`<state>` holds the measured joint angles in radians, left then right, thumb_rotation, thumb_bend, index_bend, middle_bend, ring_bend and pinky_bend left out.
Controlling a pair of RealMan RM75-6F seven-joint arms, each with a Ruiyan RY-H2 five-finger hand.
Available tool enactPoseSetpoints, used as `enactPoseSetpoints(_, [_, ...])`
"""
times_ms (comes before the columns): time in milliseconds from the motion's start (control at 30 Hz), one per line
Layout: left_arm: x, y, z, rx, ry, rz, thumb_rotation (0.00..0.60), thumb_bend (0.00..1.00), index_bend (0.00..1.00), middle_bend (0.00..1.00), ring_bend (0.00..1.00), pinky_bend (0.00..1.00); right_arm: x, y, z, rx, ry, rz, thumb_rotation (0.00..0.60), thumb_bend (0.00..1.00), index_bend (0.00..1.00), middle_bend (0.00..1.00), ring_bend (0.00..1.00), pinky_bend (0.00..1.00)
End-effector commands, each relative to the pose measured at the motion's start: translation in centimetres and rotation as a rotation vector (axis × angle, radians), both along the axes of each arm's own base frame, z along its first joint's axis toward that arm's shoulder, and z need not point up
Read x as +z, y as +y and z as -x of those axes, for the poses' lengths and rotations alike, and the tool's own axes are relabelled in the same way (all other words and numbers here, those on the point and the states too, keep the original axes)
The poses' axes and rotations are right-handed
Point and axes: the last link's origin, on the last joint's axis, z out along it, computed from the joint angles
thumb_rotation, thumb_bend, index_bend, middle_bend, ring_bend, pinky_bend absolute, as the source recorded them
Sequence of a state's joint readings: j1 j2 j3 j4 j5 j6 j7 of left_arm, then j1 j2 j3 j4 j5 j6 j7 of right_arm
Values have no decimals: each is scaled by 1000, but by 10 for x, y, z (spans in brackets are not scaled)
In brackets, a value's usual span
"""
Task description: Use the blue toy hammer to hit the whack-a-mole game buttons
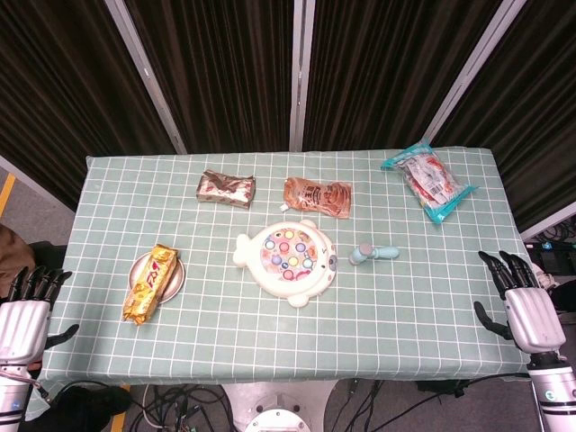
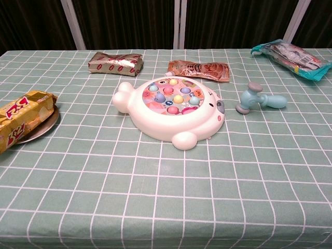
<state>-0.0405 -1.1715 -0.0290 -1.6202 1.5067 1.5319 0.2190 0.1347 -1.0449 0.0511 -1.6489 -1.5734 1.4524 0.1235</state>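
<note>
Nearest, at the table's front corners: left hand [image 1: 25, 315] off the left edge, fingers straight and spread, holding nothing; right hand [image 1: 520, 301] off the right edge, likewise spread and empty. Both seen only in the head view, outside the chest camera's frame, wrists cut off by the lower border.

Between them, a wide bare stretch of green checked tablecloth [image 1: 297, 333] along the near edge.

Further in, on the left: a round metal plate [image 1: 177, 277] carrying a yellow snack bar [image 1: 151, 283] laid lengthwise, its near end overhanging the rim. In the chest view, both cropped by the left border.

At centre: the white whack-a-mole game [image 2: 171, 111], shaped like a round animal, its top a shallow tray of coloured buttons [image 2: 174, 96]. Individual buttons clear enough to sort by colour in the chest view: yellow, light blue, pink and lavender.

Just right of the game, apart from it: the blue toy hammer [image 2: 258, 99] lying flat, grey-capped head toward the game, handle pointing to the right edge. Open cloth on all sides of it, and a clear gap over to the right hand.

Beyond the game: an orange-brown packet [image 1: 317, 195], close to the toy's far side, and a brown foil packet [image 1: 226, 188] to its left.

Farthest, near the back right corner: a teal-edged snack bag [image 1: 427, 181], angled, its print unreadable.
</note>
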Motion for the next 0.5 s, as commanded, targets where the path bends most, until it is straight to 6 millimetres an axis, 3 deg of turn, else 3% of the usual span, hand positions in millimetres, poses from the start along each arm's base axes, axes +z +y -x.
enactPoseSetpoints(33, [0,0,0,3,4,0,600,30,182,156,69,18,0,0,0,6,1,1,600,291,41,142,0,24])
enactPoseSetpoints(267, [-1,0,0,4,0,3,600,30,182,156,69,18,-8,-9,-6,25,6,-38,600,277,41,147,0,24])
enactPoseSetpoints(500, [-3,1,3,14,-9,9,600,30,182,156,69,18,-48,-66,-30,45,49,-183,600,106,42,191,10,65])
